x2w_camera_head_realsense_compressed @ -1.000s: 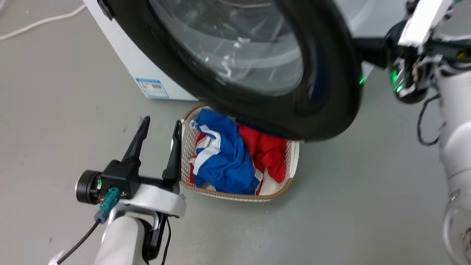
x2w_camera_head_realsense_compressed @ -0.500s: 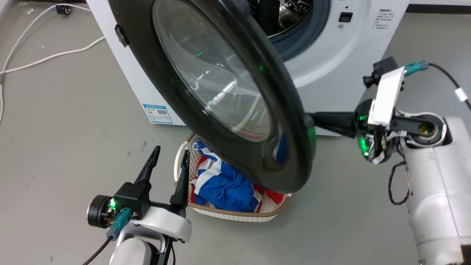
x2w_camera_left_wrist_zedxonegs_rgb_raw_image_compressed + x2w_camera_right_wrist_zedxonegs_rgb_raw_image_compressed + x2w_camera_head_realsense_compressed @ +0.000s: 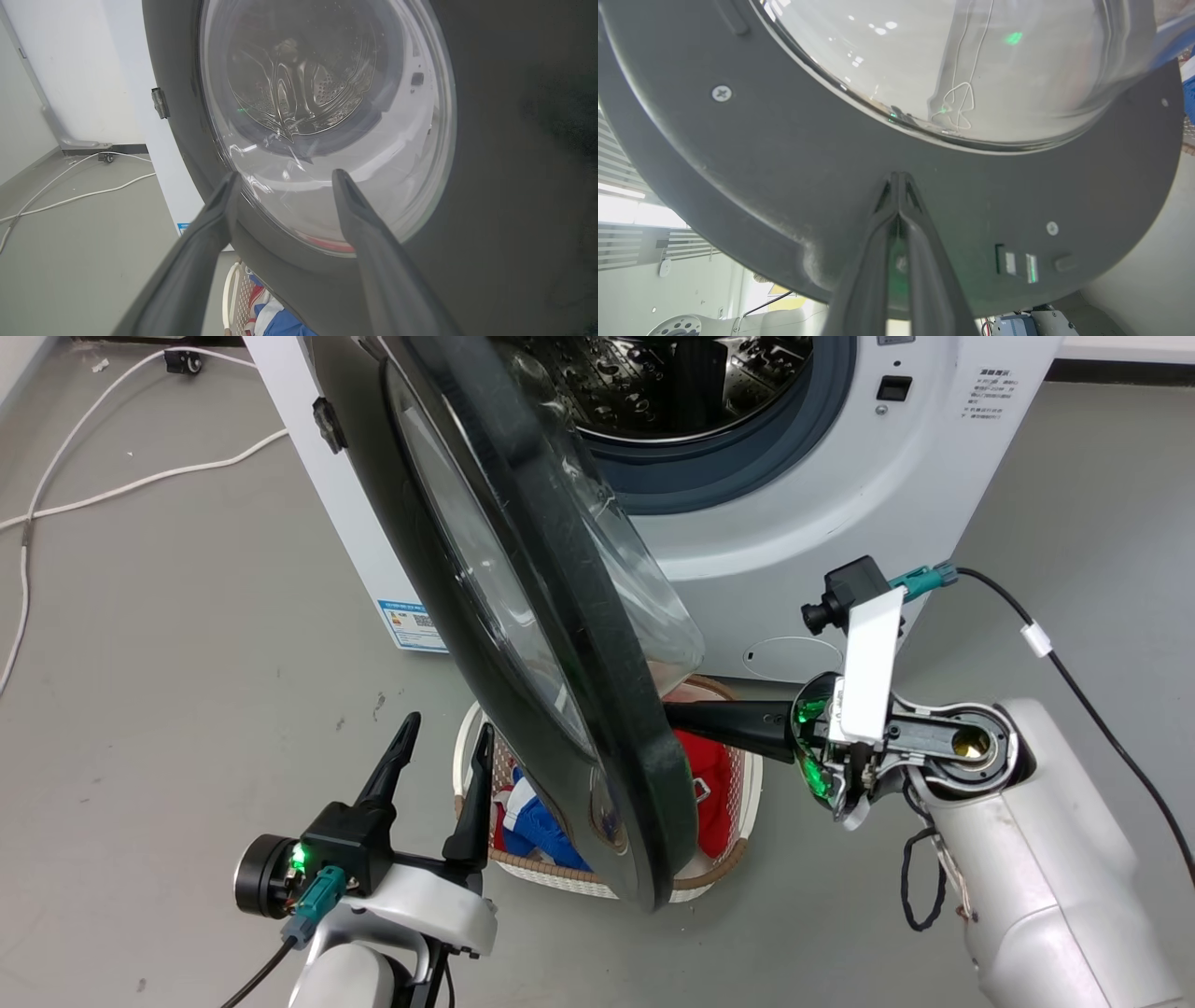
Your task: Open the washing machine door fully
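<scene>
Change: the washing machine door [image 3: 560, 635] is swinging wider off the washing machine [image 3: 840, 523], now nearly edge-on, with more drum showing behind it.
Count: one door, one machine, two grippers, and one basket [image 3: 714, 875] of red and blue clothes at the machine's foot.
Right gripper [image 3: 674, 713]: fingers are pinching together on nothing, the arm is lying level, and the tips are pressing the door's inner face.
Left gripper [image 3: 448, 728]: fingers are spreading apart, pointing toward the machine and facing the door's outer glass.
</scene>
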Motion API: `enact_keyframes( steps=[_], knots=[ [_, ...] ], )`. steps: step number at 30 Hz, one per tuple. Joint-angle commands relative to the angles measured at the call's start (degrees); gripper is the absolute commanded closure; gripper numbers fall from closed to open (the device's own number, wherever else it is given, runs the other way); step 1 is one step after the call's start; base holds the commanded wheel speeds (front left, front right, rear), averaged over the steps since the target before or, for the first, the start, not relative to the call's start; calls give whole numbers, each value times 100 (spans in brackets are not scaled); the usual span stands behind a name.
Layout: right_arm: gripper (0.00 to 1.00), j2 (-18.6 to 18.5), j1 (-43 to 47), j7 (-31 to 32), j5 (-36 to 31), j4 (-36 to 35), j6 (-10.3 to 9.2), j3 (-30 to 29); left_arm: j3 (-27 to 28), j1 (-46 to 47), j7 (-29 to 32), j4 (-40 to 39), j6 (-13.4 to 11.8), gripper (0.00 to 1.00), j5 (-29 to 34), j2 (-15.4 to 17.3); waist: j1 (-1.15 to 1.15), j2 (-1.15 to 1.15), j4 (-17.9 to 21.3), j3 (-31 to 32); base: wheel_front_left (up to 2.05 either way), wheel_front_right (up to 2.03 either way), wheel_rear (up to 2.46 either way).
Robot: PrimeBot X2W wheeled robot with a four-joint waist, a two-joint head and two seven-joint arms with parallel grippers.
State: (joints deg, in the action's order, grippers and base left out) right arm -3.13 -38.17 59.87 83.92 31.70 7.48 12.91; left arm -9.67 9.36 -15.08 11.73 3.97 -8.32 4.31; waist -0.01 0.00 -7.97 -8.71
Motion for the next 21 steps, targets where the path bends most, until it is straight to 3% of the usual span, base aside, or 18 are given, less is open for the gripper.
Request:
enact_keyframes(
  steps=[1,5,12,21],
  knots=[
    [100,40,114,-72,74,-54,2,70,-6,-18,-12,2,-9,0,-15,3,1,0,2,3,0,0,0],
    [100,32,220,-458,100,-211,2,66,-11,-41,-12,15,-28,0,-21,27,1,0,39,53,0,0,0],
    [100,-3,804,-1652,-78,-789,2,-450,-19,-147,-12,61,-43,0,-47,75,1,0,173,264,0,0,0],
    [100,-78,2010,-2317,241,-1510,3,-1277,15,-301,44,78,-60,0,-169,157,1,0,446,474,0,0,0]
  ],
)
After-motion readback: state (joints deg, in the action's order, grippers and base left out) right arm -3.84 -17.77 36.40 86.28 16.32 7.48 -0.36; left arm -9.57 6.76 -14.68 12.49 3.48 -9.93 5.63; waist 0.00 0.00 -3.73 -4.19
